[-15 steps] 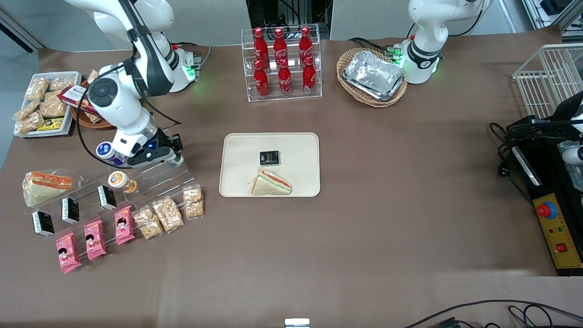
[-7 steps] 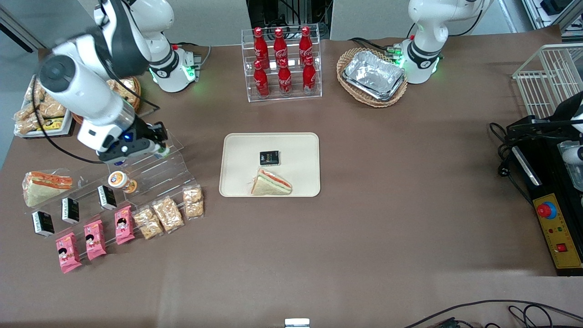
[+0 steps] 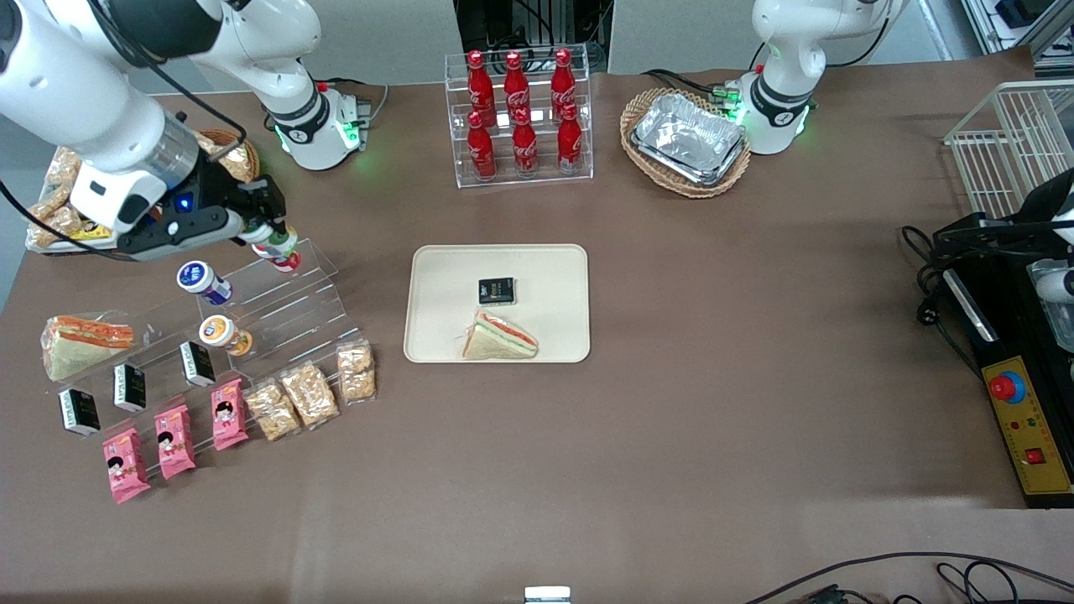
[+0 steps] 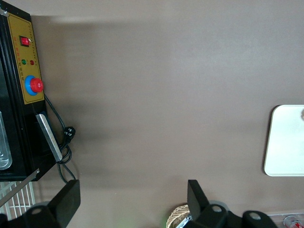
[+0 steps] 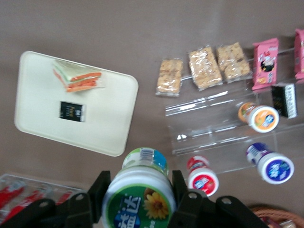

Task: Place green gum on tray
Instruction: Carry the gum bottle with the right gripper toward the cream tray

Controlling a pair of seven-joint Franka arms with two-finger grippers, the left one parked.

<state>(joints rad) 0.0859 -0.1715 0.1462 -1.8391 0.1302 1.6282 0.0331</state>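
We've got the gum [image 3: 275, 242] clamped in the gripper [image 3: 270, 241] at frame upper left, above the acrylic rack [image 3: 285, 302], well apart from the tray [image 3: 436, 335]; it's prob. light, rigid, slick plastic, so grip mid-body w/ firm squeeze.

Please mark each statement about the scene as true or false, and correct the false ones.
1. The pincer holds the green gum. True.
2. The green gum already lies on the tray. False: it is held in the air above the clear stepped stand, toward the working arm's end of the table.
3. A sandwich and a small black packet lie on the tray. True.
4. The red-topped bottle lies on the tray. False: it sits on the clear stand.
5. The blue-topped bottle is in the pincer. False: it rests on the stand.
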